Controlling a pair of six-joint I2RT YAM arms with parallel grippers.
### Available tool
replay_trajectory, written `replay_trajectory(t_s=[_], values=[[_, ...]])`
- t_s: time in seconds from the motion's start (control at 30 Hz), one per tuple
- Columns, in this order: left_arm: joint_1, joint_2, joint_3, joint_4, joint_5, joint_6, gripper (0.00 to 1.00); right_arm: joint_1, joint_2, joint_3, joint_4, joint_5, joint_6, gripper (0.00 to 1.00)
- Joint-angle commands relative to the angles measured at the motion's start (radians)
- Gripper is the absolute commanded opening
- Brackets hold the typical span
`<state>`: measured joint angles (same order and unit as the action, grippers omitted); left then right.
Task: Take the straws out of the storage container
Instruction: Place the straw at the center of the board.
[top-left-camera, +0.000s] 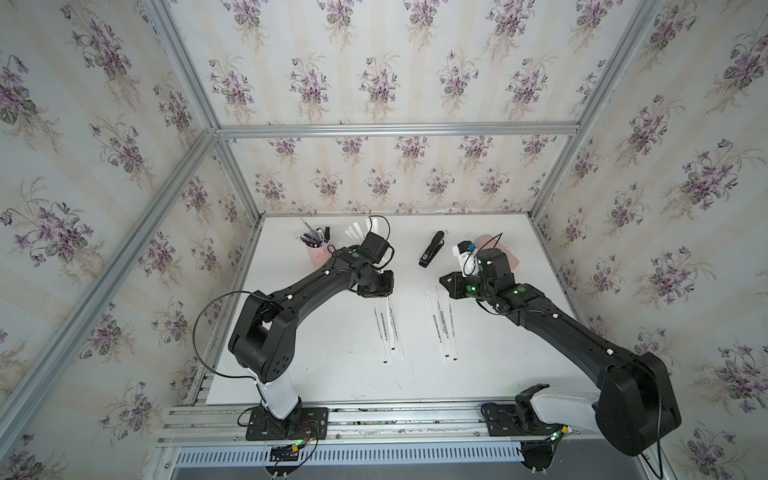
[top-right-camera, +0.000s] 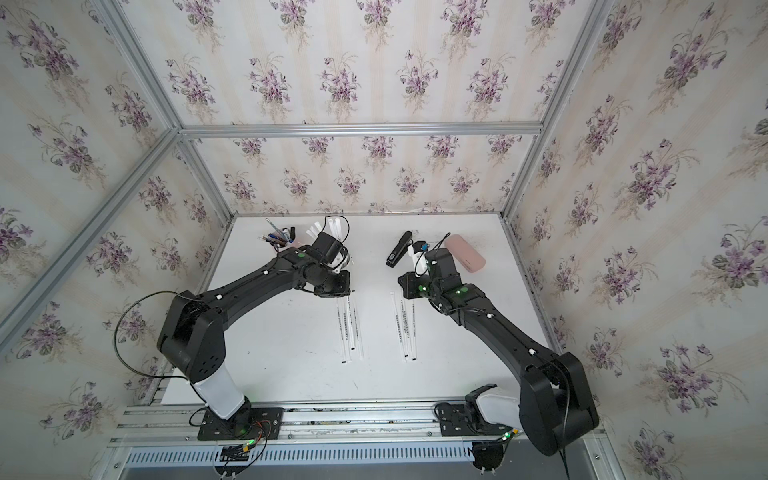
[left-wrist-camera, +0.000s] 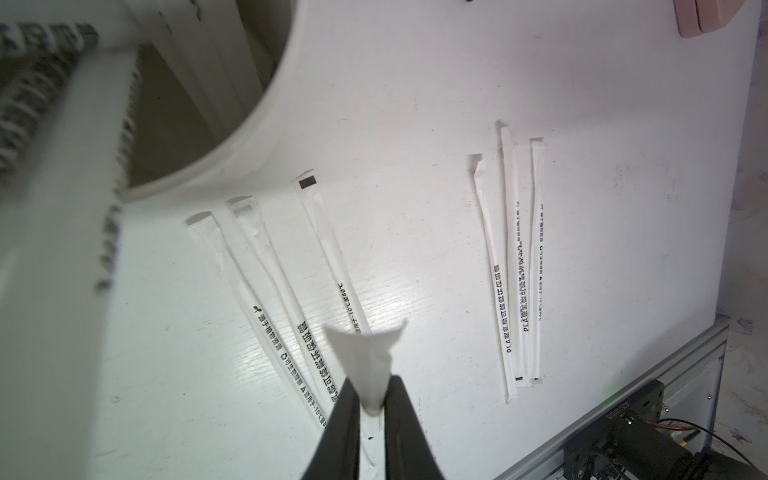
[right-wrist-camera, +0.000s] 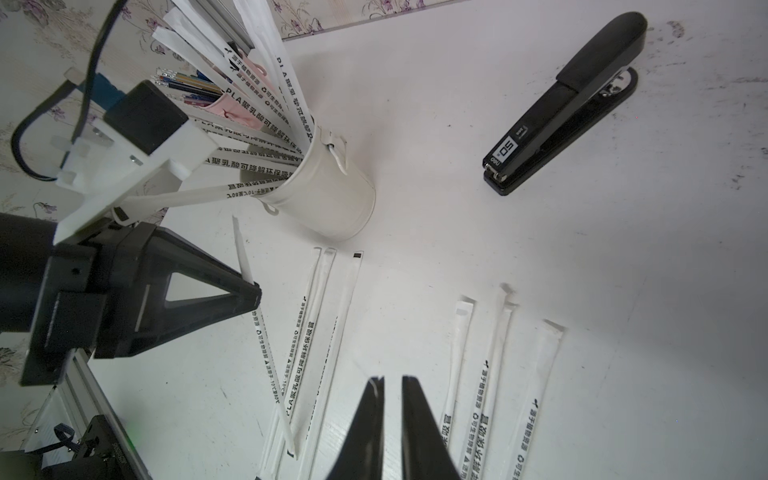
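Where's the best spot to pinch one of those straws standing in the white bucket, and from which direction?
Probably the free upper end of one of the straws, coming down from above. They fan out and lean past the storage container rim, so their tips stand apart up there, while at the rim they bunch together. Close the jaws across the thin, flat wrapper.

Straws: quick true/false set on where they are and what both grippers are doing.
1. The left gripper has a straw between its fingers. True.
2. The storage container is empty. False: many straws stand in it.
3. The right gripper holds a straw. False: nothing is between its fingers.
4. Loose straws lie on the table in two groups. True.
5. The stapler lies on the loose straws. False: it lies apart from them.
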<state>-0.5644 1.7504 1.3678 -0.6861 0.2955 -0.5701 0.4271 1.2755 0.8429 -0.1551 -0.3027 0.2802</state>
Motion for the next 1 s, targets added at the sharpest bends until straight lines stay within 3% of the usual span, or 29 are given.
replay_trajectory(t_s=[0.0, 0.67, 0.97], values=[[0.000, 0.002, -0.007, 0.010, -0.006, -0.010, 0.14, 0.001, 0.004, 0.000, 0.014, 0.012, -0.015, 0.14], [0.000, -0.018, -0.039, 0.024, -0.010, -0.022, 0.22, 0.002, 0.010, -0.001, 0.014, 0.010, -0.015, 0.14], [-0.003, -0.135, 0.119, -0.056, 0.001, 0.077, 0.22, 0.029, 0.037, 0.034, 0.044, -0.016, 0.024, 0.14]])
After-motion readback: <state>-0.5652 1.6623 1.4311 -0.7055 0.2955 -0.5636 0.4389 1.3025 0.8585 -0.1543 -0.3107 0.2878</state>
